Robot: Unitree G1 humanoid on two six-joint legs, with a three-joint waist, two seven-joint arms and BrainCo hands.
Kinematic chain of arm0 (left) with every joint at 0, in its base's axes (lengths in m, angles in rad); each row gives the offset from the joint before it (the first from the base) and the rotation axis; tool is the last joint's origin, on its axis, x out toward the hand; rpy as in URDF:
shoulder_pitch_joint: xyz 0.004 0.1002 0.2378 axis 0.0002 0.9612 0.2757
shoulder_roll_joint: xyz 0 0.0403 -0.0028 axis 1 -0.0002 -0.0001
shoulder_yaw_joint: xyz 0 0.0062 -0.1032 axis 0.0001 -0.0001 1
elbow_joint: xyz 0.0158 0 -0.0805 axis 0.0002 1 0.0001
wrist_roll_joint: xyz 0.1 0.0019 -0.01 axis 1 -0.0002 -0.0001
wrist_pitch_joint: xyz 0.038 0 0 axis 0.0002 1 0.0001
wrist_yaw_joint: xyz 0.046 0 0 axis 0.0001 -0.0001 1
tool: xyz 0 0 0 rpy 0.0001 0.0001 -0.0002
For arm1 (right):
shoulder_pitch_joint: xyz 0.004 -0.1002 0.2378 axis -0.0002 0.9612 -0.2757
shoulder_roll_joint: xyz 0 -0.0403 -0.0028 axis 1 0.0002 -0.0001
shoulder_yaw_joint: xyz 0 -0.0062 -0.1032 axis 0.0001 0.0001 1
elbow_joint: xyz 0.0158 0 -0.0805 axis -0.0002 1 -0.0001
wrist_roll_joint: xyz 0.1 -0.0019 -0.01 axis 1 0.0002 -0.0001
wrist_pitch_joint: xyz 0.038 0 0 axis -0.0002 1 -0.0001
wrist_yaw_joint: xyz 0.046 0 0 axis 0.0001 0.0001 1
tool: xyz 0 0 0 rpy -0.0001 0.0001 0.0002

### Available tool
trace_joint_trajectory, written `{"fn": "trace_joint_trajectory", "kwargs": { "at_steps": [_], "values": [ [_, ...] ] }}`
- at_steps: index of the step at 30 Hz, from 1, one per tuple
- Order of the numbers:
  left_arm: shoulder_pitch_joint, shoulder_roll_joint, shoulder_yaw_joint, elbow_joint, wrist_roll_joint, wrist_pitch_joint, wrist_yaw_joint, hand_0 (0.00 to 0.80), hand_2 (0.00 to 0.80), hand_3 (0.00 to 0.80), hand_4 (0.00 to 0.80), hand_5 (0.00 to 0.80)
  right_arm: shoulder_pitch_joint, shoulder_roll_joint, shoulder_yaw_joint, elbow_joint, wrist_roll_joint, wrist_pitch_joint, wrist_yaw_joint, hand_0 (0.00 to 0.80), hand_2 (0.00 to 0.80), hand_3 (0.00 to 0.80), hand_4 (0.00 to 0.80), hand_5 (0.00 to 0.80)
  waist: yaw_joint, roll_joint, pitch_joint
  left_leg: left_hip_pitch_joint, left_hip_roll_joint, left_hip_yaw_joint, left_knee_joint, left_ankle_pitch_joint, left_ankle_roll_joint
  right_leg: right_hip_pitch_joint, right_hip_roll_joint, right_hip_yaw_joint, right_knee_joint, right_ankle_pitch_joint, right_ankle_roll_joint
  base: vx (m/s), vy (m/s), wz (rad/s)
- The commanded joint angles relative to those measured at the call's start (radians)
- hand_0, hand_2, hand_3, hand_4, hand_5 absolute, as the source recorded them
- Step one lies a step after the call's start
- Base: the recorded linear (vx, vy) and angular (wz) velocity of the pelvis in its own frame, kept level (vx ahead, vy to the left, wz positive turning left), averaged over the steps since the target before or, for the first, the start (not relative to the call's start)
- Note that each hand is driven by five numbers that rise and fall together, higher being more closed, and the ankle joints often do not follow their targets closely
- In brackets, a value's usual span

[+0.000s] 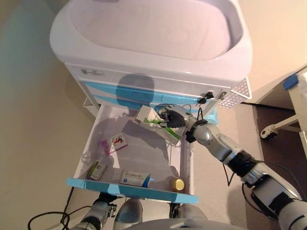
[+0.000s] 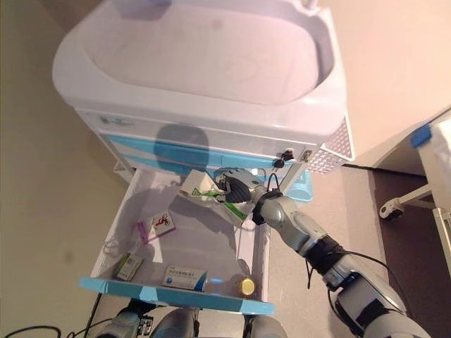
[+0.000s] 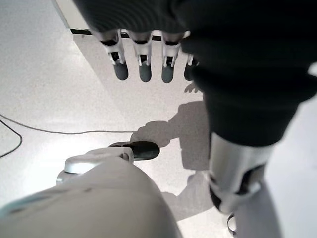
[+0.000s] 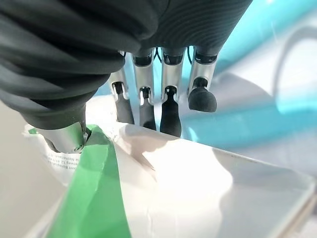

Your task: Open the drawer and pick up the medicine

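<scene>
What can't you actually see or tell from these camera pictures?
- Green-and-white medicine box: the right hand covers part of it in both eye views.
- Print on the small boxes in the drawer: too small.
- Left hand: its wrist view shows none of the things in the drawer.

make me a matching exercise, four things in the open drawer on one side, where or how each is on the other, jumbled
Things:
1. white and green box
2. gold-capped bottle
3. blue and white box
4. pink packet

Places:
A. front right corner of the drawer
B. held in the right hand
C. left side, mid drawer
D. along the front edge, middle

Pairs: 1-B, 2-A, 3-D, 4-C
</scene>
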Motion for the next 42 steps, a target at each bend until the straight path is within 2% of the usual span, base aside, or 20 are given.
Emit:
{"fn": "trace_joint_trajectory", "kwargs": {
  "at_steps": [1, 3, 4, 5, 7, 8, 9, 10, 13, 16, 18, 19, 25, 26, 29, 31, 42],
  "values": [
    [-0.027, 0.010, 0.021, 0.047, 0.044, -0.005, -0.031, 0.000, 0.000, 0.000, 0.000, 0.000, 0.001, -0.017, -0.014, -0.162, 0.229, -0.046, 0.111, 0.800, 0.800, 0.800, 0.800, 0.800, 0.009, -0.034, -0.038, 0.010, -0.065, 0.025, 0.055, -0.112, 0.046, -0.040, -0.006, 0.033, -0.056, 0.108, 0.040, 0.080, -0.022, -0.08],
    [-0.015, 0.020, 0.028, 0.050, 0.048, -0.005, -0.047, 0.000, 0.000, 0.000, 0.000, 0.000, -0.011, -0.049, -0.010, -0.222, 0.359, -0.036, 0.179, 0.800, 0.800, 0.800, 0.800, 0.800, 0.009, -0.039, -0.056, 0.025, -0.060, 0.033, 0.048, -0.115, 0.044, -0.029, -0.002, 0.037, -0.064, 0.108, 0.041, 0.037, -0.011, -0.11],
    [-0.015, 0.020, 0.028, 0.050, 0.048, -0.005, -0.047, 0.000, 0.000, 0.000, 0.000, 0.000, -0.011, -0.049, -0.011, -0.222, 0.359, -0.036, 0.179, 0.800, 0.800, 0.800, 0.800, 0.800, 0.009, -0.039, -0.055, 0.025, -0.060, 0.033, 0.048, -0.115, 0.044, -0.029, -0.002, 0.037, -0.064, 0.108, 0.041, 0.055, -0.010, -0.18],
    [0.002, 0.032, 0.037, 0.053, 0.052, -0.007, -0.063, 0.000, 0.000, 0.000, 0.000, 0.000, -0.051, -0.110, -0.002, -0.274, 0.490, -0.021, 0.235, 0.800, 0.800, 0.800, 0.800, 0.800, 0.007, -0.047, -0.076, 0.038, -0.056, 0.042, 0.042, -0.117, 0.042, -0.015, 0.002, 0.042, -0.072, 0.108, 0.041, 0.061, -0.008, -0.13],
    [0.015, 0.038, 0.043, 0.057, 0.049, -0.010, -0.078, 0.000, 0.000, 0.000, 0.000, 0.000, -0.105, -0.180, 0.006, -0.324, 0.601, -0.010, 0.274, 0.800, 0.800, 0.800, 0.800, 0.800, 0.006, -0.054, -0.093, 0.053, -0.051, 0.048, 0.037, -0.120, 0.040, -0.004, 0.005, 0.046, -0.080, 0.110, 0.042, 0.058, -0.007, -0.10],
    [0.015, 0.038, 0.043, 0.057, 0.049, -0.010, -0.078, 0.000, 0.000, 0.000, 0.000, 0.000, -0.105, -0.180, 0.006, -0.324, 0.601, -0.010, 0.274, 0.800, 0.800, 0.800, 0.800, 0.800, 0.006, -0.053, -0.092, 0.053, -0.051, 0.048, 0.037, -0.120, 0.040, -0.004, 0.005, 0.046, -0.080, 0.110, 0.042, 0.063, -0.007, -0.08],
    [0.029, 0.043, 0.046, 0.060, 0.045, -0.014, -0.089, 0.000, 0.000, 0.000, 0.000, 0.000, -0.169, -0.247, 0.022, -0.358, 0.693, 0.000, 0.303, 0.800, 0.800, 0.800, 0.800, 0.800, 0.004, -0.062, -0.112, 0.066, -0.045, 0.054, 0.032, -0.122, 0.037, 0.007, 0.007, 0.049, -0.086, 0.110, 0.042, 0.067, -0.005, -0.05],
    [0.033, 0.042, 0.045, 0.062, 0.044, -0.015, -0.093, 0.000, 0.000, 0.000, 0.000, 0.000, -0.191, -0.273, 0.024, -0.366, 0.731, 0.000, 0.307, 0.800, 0.800, 0.800, 0.800, 0.800, 0.002, -0.065, -0.120, 0.072, -0.044, 0.056, 0.029, -0.123, 0.036, 0.012, 0.009, 0.048, -0.089, 0.110, 0.043, 0.067, -0.005, -0.13],
    [0.043, 0.040, 0.042, 0.067, 0.039, -0.016, -0.099, 0.000, 0.000, 0.000, 0.000, 0.000, -0.248, -0.320, 0.040, -0.368, 0.799, 0.004, 0.306, 0.800, 0.800, 0.800, 0.800, 0.800, 0.001, -0.071, -0.133, 0.083, -0.040, 0.061, 0.025, -0.125, 0.033, 0.024, 0.011, 0.048, -0.095, 0.109, 0.044, 0.055, -0.002, -0.10],
    [0.059, 0.035, 0.035, 0.075, 0.026, -0.018, -0.105, 0.000, 0.000, 0.000, 0.000, 0.000, -0.380, -0.393, 0.097, -0.313, 0.856, 0.001, 0.300, 0.800, 0.800, 0.800, 0.800, 0.800, 0.004, -0.087, -0.155, 0.097, -0.037, 0.066, 0.021, -0.129, 0.031, 0.041, 0.013, 0.049, -0.104, 0.109, 0.043, 0.057, -0.004, -0.06],
    [0.061, 0.032, 0.033, 0.078, 0.023, -0.019, -0.105, 0.000, 0.000, 0.000, 0.000, 0.000, -0.403, -0.403, 0.109, -0.299, 0.874, -0.004, 0.300, 0.800, 0.800, 0.800, 0.800, 0.800, 0.004, -0.090, -0.158, 0.100, -0.035, 0.068, 0.021, -0.130, 0.030, 0.044, 0.012, 0.048, -0.105, 0.109, 0.043, 0.037, 0.001, -0.02],
    [0.066, 0.033, 0.030, 0.083, 0.015, -0.020, -0.107, 0.000, 0.000, 0.000, 0.000, 0.000, -0.471, -0.428, 0.146, -0.262, 0.891, -0.010, 0.293, 0.800, 0.800, 0.800, 0.800, 0.800, 0.006, -0.095, -0.162, 0.103, -0.034, 0.068, 0.019, -0.131, 0.029, 0.048, 0.014, 0.047, -0.108, 0.109, 0.044, 0.035, 0.002, -0.01],
    [0.085, 0.041, 0.028, 0.099, 0.000, -0.021, -0.117, 0.000, 0.000, 0.000, 0.000, 0.000, -0.616, -0.475, 0.223, -0.147, 0.885, -0.021, 0.265, 0.800, 0.800, 0.800, 0.800, 0.800, 0.011, -0.113, -0.168, 0.104, -0.030, 0.064, 0.019, -0.131, 0.026, 0.051, 0.014, 0.041, -0.106, 0.107, 0.044, 0.027, -0.001, 0.00],
    [0.089, 0.048, 0.029, 0.103, -0.006, -0.020, -0.119, 0.000, 0.000, 0.000, 0.000, 0.000, -0.671, -0.486, 0.256, -0.087, 0.871, -0.023, 0.253, 0.800, 0.800, 0.800, 0.800, 0.800, 0.014, -0.121, -0.168, 0.106, -0.031, 0.062, 0.020, -0.132, 0.026, 0.052, 0.014, 0.037, -0.103, 0.105, 0.044, 0.040, -0.011, 0.03],
    [0.092, 0.054, 0.029, 0.109, -0.007, -0.020, -0.120, 0.000, 0.000, 0.000, 0.000, 0.000, -0.705, -0.488, 0.272, -0.027, 0.859, -0.023, 0.237, 0.800, 0.800, 0.800, 0.800, 0.800, 0.017, -0.128, -0.167, 0.107, -0.031, 0.060, 0.020, -0.133, 0.025, 0.054, 0.014, 0.036, -0.102, 0.104, 0.044, 0.025, -0.006, 0.03],
    [0.095, 0.065, 0.029, 0.119, -0.012, -0.018, -0.122, 0.000, 0.000, 0.000, 0.000, 0.000, -0.755, -0.478, 0.280, 0.082, 0.825, -0.025, 0.199, 0.800, 0.800, 0.800, 0.800, 0.800, 0.024, -0.137, -0.164, 0.105, -0.030, 0.055, 0.019, -0.132, 0.025, 0.055, 0.015, 0.030, -0.102, 0.102, 0.043, 0.024, -0.008, 0.07],
    [0.094, 0.108, 0.023, 0.137, -0.030, -0.019, -0.130, 0.000, 0.000, 0.000, 0.000, 0.000, -0.885, -0.412, 0.310, 0.448, 0.691, -0.007, 0.128, 0.800, 0.800, 0.800, 0.800, 0.800, 0.050, -0.157, -0.133, 0.081, -0.030, 0.033, 0.029, -0.129, 0.022, 0.045, 0.016, 0.010, -0.092, 0.094, 0.040, 0.003, -0.002, 0.03]
  ]
}}
